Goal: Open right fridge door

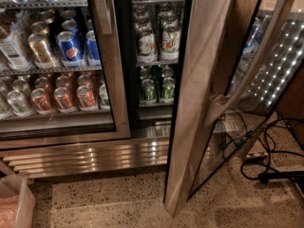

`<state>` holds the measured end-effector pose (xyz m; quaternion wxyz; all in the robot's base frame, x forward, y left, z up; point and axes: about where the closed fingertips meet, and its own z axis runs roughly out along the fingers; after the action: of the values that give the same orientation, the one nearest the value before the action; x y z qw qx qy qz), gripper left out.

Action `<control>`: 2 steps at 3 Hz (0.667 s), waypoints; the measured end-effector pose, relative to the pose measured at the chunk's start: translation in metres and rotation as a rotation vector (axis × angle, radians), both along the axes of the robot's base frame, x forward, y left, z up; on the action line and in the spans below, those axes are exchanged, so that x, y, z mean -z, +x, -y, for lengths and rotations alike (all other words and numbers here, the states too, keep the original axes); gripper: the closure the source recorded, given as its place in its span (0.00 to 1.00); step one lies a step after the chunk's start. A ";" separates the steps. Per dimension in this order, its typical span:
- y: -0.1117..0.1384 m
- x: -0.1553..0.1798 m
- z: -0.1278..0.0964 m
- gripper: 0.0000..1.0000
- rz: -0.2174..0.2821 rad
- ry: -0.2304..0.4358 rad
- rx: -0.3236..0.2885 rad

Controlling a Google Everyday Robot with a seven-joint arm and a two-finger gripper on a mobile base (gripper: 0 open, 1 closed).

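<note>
Down in the lower left corner sits a translucent plastic bin (16, 201) on the speckled floor (109, 198). Above it, filling the left half of the frame, the left fridge door (118, 84) is closed; its steel handle (102, 8) shows at the top edge. Behind its glass, blue Pepsi cans (70, 46) stand on the upper shelf and orange cans (64, 98) on the shelf below, with clear bottles beside them at the far left. A ribbed steel grille (95, 155) runs along the base of the cabinet.

At centre, the right-hand compartment stands uncovered: white-and-green cans (147, 44) on one shelf and green cans (148, 89) on the next one down.

Right of centre, the right fridge door (199, 80) is swung out from the cabinet, its wide brushed-steel frame reaching from the top edge down to the floor. Its long bowed handle (249, 56) slants across the glass pane. Through the pane, at the right of the frame, a strip of small white lights (280, 65) glows, and black cables (266, 156) loop over the floor at lower right.

No part of the gripper falls within the frame, so how it is set cannot be told.
</note>
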<state>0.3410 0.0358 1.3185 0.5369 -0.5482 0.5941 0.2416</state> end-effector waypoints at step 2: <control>0.000 0.000 0.000 0.00 0.000 0.000 0.000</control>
<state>0.3410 0.0358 1.3185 0.5369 -0.5482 0.5941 0.2416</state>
